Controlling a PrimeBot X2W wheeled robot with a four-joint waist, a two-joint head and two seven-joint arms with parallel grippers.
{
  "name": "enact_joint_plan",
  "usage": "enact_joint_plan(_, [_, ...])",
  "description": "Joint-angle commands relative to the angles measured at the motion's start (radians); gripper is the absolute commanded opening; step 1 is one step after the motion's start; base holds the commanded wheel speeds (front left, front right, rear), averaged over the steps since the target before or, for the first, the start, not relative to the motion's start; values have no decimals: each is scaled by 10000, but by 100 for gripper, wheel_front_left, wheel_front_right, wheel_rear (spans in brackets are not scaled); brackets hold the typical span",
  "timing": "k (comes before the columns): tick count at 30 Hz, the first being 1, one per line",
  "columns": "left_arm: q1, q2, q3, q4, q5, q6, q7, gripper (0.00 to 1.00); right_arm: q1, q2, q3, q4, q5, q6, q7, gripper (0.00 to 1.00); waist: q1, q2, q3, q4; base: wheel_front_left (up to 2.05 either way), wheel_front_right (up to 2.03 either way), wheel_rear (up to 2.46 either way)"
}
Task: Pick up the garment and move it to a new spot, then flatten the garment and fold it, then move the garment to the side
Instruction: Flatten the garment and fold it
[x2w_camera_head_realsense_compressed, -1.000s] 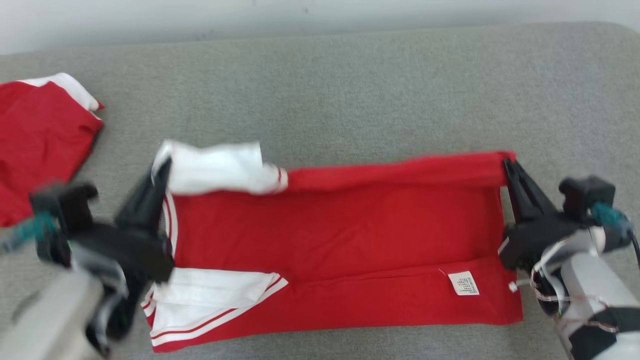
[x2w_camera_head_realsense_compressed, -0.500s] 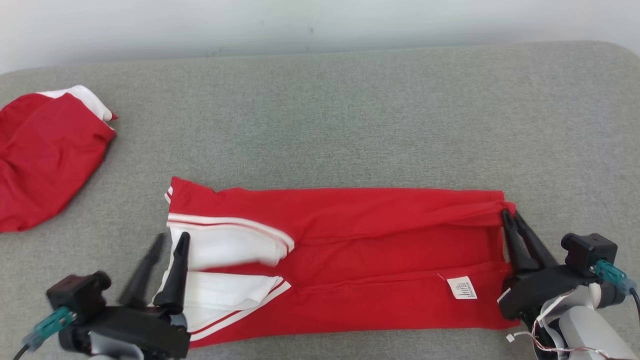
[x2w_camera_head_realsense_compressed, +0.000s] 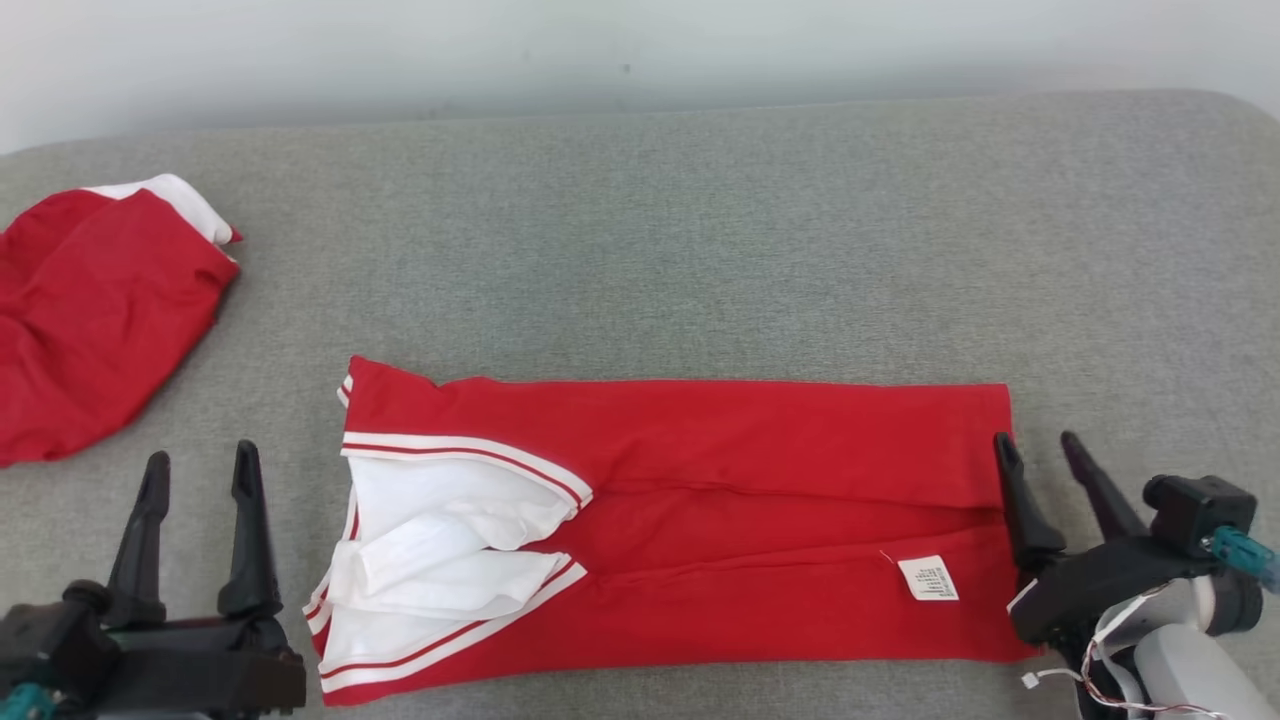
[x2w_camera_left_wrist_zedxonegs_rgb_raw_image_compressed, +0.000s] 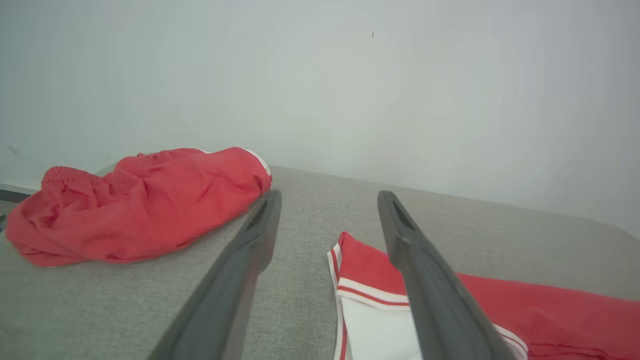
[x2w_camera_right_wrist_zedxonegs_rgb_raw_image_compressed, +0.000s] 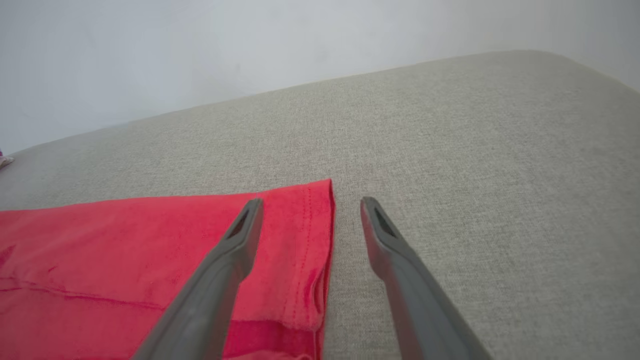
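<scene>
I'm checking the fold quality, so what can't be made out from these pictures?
Label on the folded garment, head view: print too small to read.
Second red garment, head view: cut off by the left edge.
Sleeve end of the folded garment, left wrist view: partly behind a finger of the left gripper, cut off by the bottom edge.

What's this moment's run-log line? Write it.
shirt: folded lengthwise, flat on cushion | left gripper: open, beside sleeve end | right gripper: open, at hem end | other red garment: far left
</scene>
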Motion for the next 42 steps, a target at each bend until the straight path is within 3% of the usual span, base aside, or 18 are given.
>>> enact_joint_plan(1, [119,-89,76,-24,155,-59,-5,100,5,34,-38,72,76,-28,59,100,0,0,17,59,0,0,0])
enact_joint_plan(8, [404,-882,882,179,1462,-555,-4,100,125,420,-97,751,108,-28,382,100,0,0,44,240,0,0,0])
enact_joint_plan(15, [463,-1163,1107,403,1914,-751,-6,100,221,841,55,1550,166,-28,580,100,0,0,-24,344,0,0,0])
enact_joint_plan(16, [428,-1183,1116,431,1957,-771,-4,100,247,877,58,1667,195,-28,580,31,0,0,-48,366,0,0,0])
enact_joint_plan(17, [407,-1197,1128,457,2000,-788,-4,100,272,901,85,1766,205,-28,567,2,0,0,-75,381,0,0,0])
enact_joint_plan(24, [596,-1268,1214,457,2215,-845,-4,100,168,733,-52,2172,427,-30,41,0,0,0,-394,268,0,0,0])
enact_joint_plan(36, [886,-1304,1227,403,2342,-834,-4,100,-320,-854,-687,2411,574,-30,57,0,0,0,-958,53,0,0,0])
enact_joint_plan(42, [988,-1316,1287,457,2220,-836,-4,100,-306,-740,-470,1745,433,-28,315,0,0,0,-1044,-32,0,0,0])
